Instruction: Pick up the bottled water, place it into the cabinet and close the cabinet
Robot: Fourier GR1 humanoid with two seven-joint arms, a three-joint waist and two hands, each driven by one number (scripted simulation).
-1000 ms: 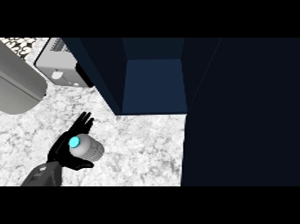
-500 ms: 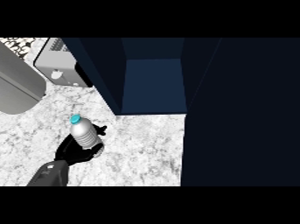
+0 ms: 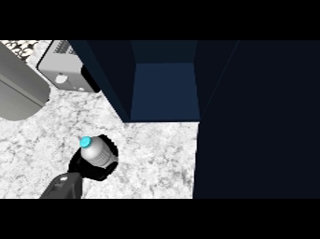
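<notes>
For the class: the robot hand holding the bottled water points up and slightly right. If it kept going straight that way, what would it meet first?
Judging roughly, the left robot hand with the bottled water would cross bare counter and first meet the cabinet, near its left wall; depth is unclear.

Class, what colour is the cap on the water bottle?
Bright cyan; the cap tops the water bottle, seen in the head view.

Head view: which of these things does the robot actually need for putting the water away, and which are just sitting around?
Needed for the job:
- bottled water, blue cap up
- robot hand curled round it
- open cabinet

Just sitting around:
- grey appliance with a knob
- large grey curved object at the left
- marble counter
</notes>
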